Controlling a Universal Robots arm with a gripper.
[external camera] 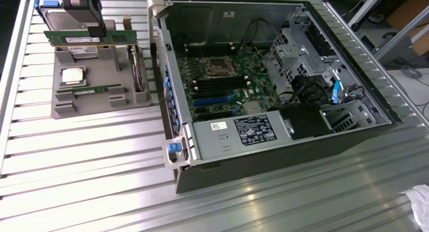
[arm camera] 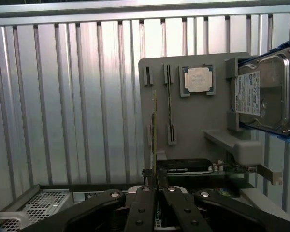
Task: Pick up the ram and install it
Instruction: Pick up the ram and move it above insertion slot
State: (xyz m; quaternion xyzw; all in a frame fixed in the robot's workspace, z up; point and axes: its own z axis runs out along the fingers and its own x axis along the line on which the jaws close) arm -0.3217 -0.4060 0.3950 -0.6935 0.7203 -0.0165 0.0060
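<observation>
The ram (external camera: 90, 39) is a long green stick with a white label, held level just above the grey holder tray (external camera: 94, 104) at the exterior view's upper left. My gripper (external camera: 96, 31) comes down from above and is shut on the ram's top edge near its middle. In the wrist view the gripper (arm camera: 156, 189) shows its dark fingers (arm camera: 140, 208) pinched together, with the ram (arm camera: 153, 130) seen edge-on as a thin strip running away from them over the tray (arm camera: 193, 125).
Another green stick (external camera: 87, 90) (arm camera: 170, 111) lies in a tray slot beside a square silver processor (external camera: 72, 75) (arm camera: 199, 79). A hard drive (external camera: 60, 16) (arm camera: 263, 94) stands at the tray's far end. The open computer case (external camera: 268, 136) with dark memory slots (external camera: 214, 84) lies to the exterior view's right.
</observation>
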